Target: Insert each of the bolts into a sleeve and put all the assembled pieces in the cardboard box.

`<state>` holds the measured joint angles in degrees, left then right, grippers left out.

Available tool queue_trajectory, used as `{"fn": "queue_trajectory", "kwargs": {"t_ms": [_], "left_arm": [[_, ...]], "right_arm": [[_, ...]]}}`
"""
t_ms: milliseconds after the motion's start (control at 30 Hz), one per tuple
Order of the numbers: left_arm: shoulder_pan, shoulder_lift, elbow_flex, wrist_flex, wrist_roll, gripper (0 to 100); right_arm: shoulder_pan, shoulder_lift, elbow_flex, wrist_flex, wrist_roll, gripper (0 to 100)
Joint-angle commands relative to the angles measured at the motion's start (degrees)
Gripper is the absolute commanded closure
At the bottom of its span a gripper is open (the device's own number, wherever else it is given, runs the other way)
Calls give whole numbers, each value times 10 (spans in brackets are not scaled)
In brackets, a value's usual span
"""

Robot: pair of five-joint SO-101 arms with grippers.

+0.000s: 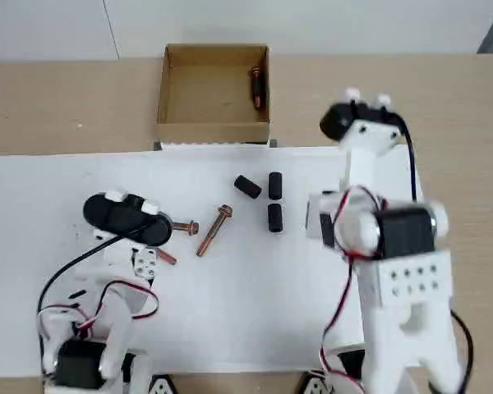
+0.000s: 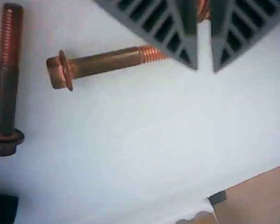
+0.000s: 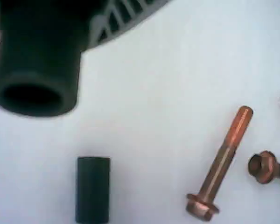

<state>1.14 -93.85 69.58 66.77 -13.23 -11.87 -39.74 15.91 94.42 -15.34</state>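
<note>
**Q:** Three bolts (image 1: 214,231) show against my white sheet (image 1: 230,312); what holds what?
**A:** Right gripper (image 3: 56,21) clamps one sleeve (image 3: 35,74), bore open. Left gripper (image 2: 205,65) sits at a bolt (image 2: 102,63); its grip I cannot tell. I'd align thread tip with bore, coaxially, before pushing.
**Q:** Surroundings?
**A:** Wooden table (image 1: 66,98), cardboard box (image 1: 214,131) beyond holding one piece (image 1: 256,86), pale wall (image 1: 312,25).

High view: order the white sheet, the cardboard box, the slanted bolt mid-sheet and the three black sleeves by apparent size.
1. White sheet.
2. Cardboard box.
3. Slanted bolt.
4. Tilted sleeve, sleeve beside it and sleeve nearer the arms: they look alike, so unranked.
</note>
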Motion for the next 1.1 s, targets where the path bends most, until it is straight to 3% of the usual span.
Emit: {"fn": "queue_trajectory", "kwargs": {"t_ms": [0, 167, 367, 600, 1067], "left_arm": [[0, 0, -68, 45, -3, 994], [-2, 66, -153, 99, 3, 994], [4, 288, -356, 131, 86, 989], [76, 525, -541, 208, 128, 989], [160, 804, -622, 219, 141, 989]], "right_arm": [[26, -73, 50, -36, -7, 996], [46, -122, 111, -51, -6, 996], [65, -141, 144, -51, -6, 995], [97, -141, 145, -51, -9, 995], [137, -141, 145, -50, -9, 995]]}}
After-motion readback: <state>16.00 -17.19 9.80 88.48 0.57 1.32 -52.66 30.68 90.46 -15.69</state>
